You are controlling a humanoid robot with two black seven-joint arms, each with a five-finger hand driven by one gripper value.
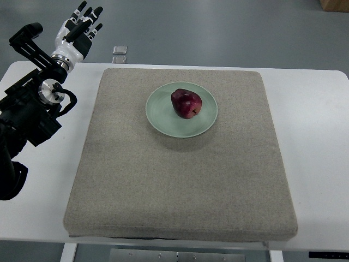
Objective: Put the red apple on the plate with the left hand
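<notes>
A dark red apple [186, 103] lies on the pale green plate [163, 117], slightly above the plate's middle. The plate sits on the far half of a grey mat [180, 191]. My left hand [80, 28] is raised at the top left, beyond the table's far-left corner, well away from the plate. Its black-tipped fingers are stretched out and hold nothing. The black left arm [30, 109] runs down the left edge. The right arm does not show.
The grey mat covers most of a white table [322, 136]. A small silver object [120, 50] lies on the floor just past the table's far edge. A brown box corner [335, 4] shows at the top right.
</notes>
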